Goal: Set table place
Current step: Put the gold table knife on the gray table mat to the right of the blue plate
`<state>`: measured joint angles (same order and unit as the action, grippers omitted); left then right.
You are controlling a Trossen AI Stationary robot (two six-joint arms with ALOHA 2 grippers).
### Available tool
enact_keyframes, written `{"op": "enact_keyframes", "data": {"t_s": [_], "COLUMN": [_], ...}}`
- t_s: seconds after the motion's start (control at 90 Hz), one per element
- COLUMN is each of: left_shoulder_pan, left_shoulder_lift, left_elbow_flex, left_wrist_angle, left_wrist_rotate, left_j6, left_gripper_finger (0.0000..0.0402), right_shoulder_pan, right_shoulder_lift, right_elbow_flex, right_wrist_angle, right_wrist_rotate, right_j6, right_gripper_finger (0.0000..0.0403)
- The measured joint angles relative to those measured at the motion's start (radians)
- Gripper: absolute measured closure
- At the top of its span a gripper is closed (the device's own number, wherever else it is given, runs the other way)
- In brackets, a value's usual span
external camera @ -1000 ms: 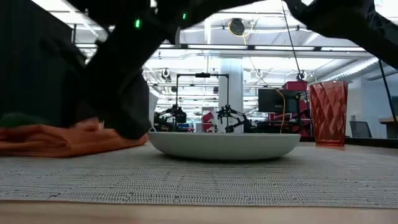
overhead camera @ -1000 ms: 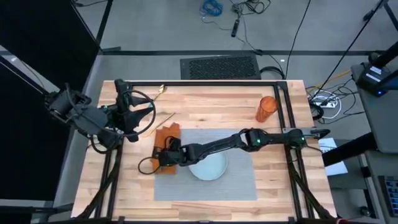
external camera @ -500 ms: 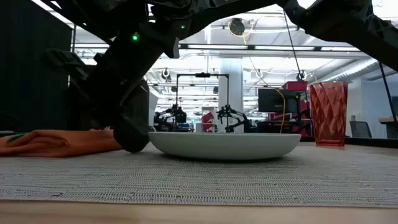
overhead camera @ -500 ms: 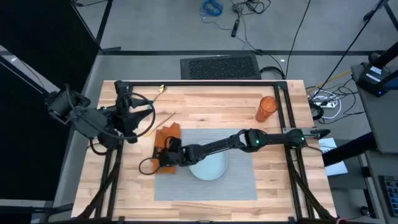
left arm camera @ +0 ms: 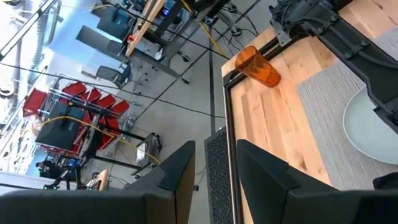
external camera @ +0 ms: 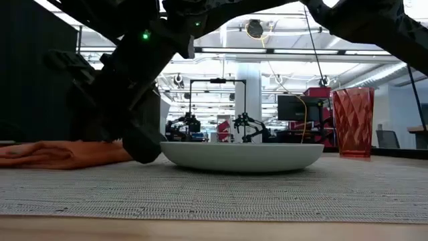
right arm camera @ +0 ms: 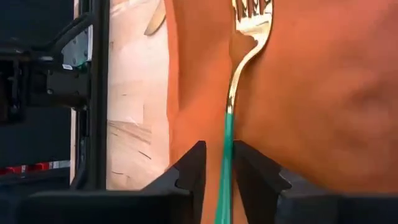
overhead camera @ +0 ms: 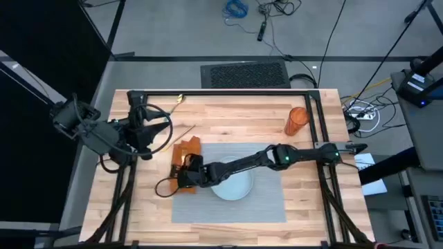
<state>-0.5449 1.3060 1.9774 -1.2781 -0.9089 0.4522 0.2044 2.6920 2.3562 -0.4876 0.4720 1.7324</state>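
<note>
orange cloth, the napkin (overhead camera: 185, 153), lies at the left edge of the grey placemat (overhead camera: 266, 200), partly on the mat and partly on the table (overhead camera: 228, 117). we think it lies there because a place setting wants the napkin beside the plate (overhead camera: 232, 185), which rests near the middle of the mat. on the napkin we see a fork (right arm camera: 239, 56) with a gold head and a green handle, laid along the cloth, probably so that the cloth and the fork make 1 neat group.

the right gripper (overhead camera: 185, 174) is stretched far across the plate and hangs low over the napkin. in the right wrist view its 2 fingers (right arm camera: 189, 168) stand on both sides of the green handle with only a narrow gap, but we cannot say surely if they press the fork or only frame it. in our judgement the gripper is either placing the fork or just letting it go.

the left gripper (overhead camera: 142, 123) waits near the left back corner of the table, away from the mat; its fingers (left arm camera: 180, 171) are a little apart and hold nothing. the orange cup (overhead camera: 297, 120) stands upright behind the mat's right corner, where a drink normally goes.
</note>
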Motion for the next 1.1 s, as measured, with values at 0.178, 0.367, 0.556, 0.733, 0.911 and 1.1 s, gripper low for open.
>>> {"op": "enact_keyframes", "data": {"t_s": [0.178,0.367,0.556,0.733,0.911,1.1], "left_shoulder_pan": [0.0,0.0,0.0,0.0,0.0,0.0], "left_shoulder_lift": [0.0,0.0,0.0,0.0,0.0,0.0], "left_elbow_flex": [0.0,0.0,0.0,0.0,0.0,0.0], "left_wrist_angle": [0.0,0.0,-0.006,-0.051,-0.1,-0.146], "left_wrist_rotate": [0.0,0.0,0.0,0.0,0.014,0.019], "left_j6": [-0.001,-0.002,-0.003,-0.055,-0.118,-0.161], "left_gripper_finger": [0.0297,0.0297,0.0297,0.0297,0.0297,0.0297], "right_shoulder_pan": [0.014,0.036,0.057,0.09,0.126,0.151], "right_shoulder_lift": [-0.026,-0.097,-0.168,-0.25,-0.345,-0.466], "right_elbow_flex": [-0.001,-0.001,-0.001,-0.001,-0.001,-0.001], "right_wrist_angle": [-0.075,-0.187,-0.228,-0.402,-0.567,-0.675], "right_wrist_rotate": [0.034,0.137,0.204,0.257,0.312,0.323], "right_j6": [0.021,0.006,-0.12,-0.207,-0.321,-0.551], "right_gripper_finger": [0.0314,0.0316,0.0316,0.0316,0.0316,0.0316]}}
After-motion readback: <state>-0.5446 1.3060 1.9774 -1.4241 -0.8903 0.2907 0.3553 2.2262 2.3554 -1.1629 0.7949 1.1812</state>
